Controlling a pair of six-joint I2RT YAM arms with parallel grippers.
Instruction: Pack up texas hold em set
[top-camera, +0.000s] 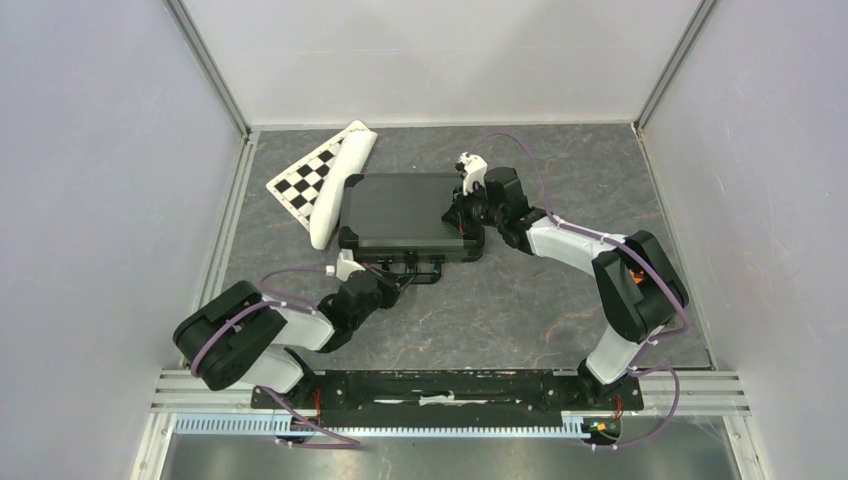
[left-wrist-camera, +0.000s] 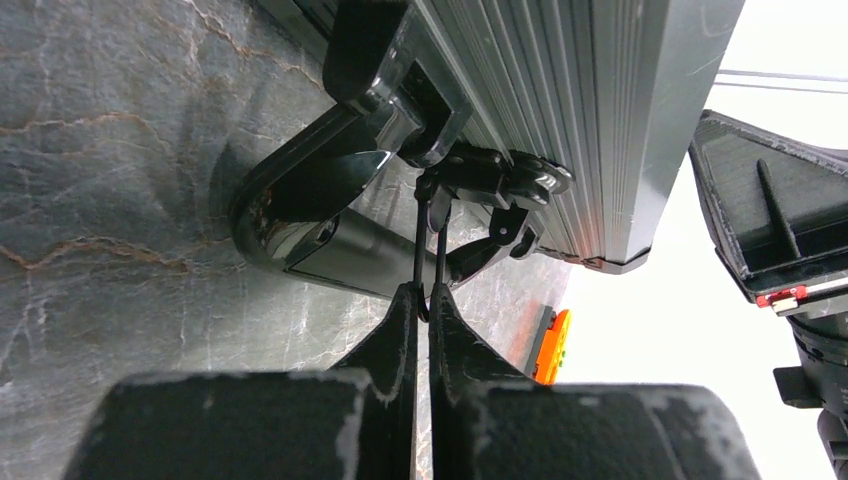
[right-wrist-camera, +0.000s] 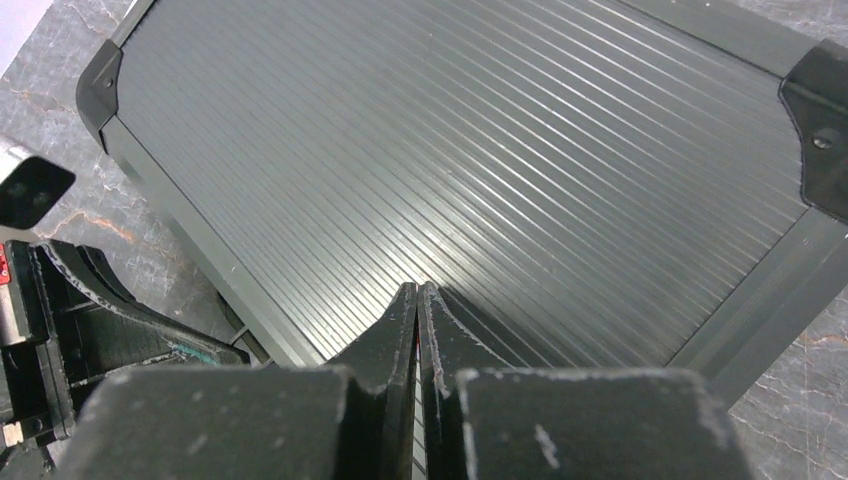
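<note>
Closed black case (top-camera: 405, 212) lying flat mid-table (top-camera: 540, 310), handle (left-wrist-camera: 300, 195) side facing the arms. Left tool (left-wrist-camera: 422, 292) down at that near edge, pressed together, pinching the thin wire loop of the latch (left-wrist-camera: 500, 178) beside the handle. Right tool (right-wrist-camera: 417, 290) pressed together too, tips touching the ribbed lid (right-wrist-camera: 450, 150). Checkered board (top-camera: 303, 182) just behind the case's left corner.

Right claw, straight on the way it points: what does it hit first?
The case. The shut right claw points down at its ribbed lid, with the tips at or almost on it. Whether they actually touch is unclear. Nothing else lies between.
</note>
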